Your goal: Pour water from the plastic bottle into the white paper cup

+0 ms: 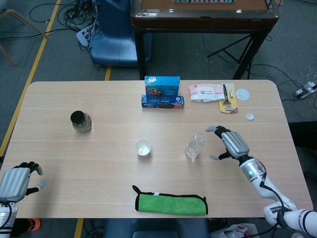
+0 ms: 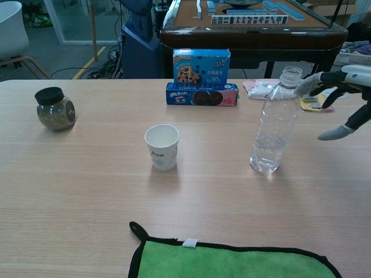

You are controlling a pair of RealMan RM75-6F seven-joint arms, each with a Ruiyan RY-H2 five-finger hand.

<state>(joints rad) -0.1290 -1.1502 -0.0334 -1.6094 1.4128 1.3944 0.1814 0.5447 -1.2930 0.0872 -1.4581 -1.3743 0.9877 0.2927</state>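
Note:
The clear plastic bottle [image 1: 193, 146] [image 2: 275, 123] stands upright and uncapped on the table, partly filled with water. The white paper cup [image 1: 142, 148] [image 2: 162, 146] stands upright to its left. My right hand [image 1: 231, 143] [image 2: 341, 98] hangs just right of the bottle, fingers spread, apart from it and holding nothing. My left hand [image 1: 17, 181] hovers over the table's front left corner with fingers curled in and nothing in it; it is absent from the chest view.
A green cloth [image 1: 171, 203] [image 2: 232, 260] lies at the front edge. A dark-lidded jar [image 1: 80, 121] [image 2: 55, 108] stands far left. Blue cookie boxes [image 1: 162, 92] [image 2: 201, 76] sit at the back, with a wipes pack [image 1: 205, 92] and a bottle cap [image 1: 250, 117] to the right.

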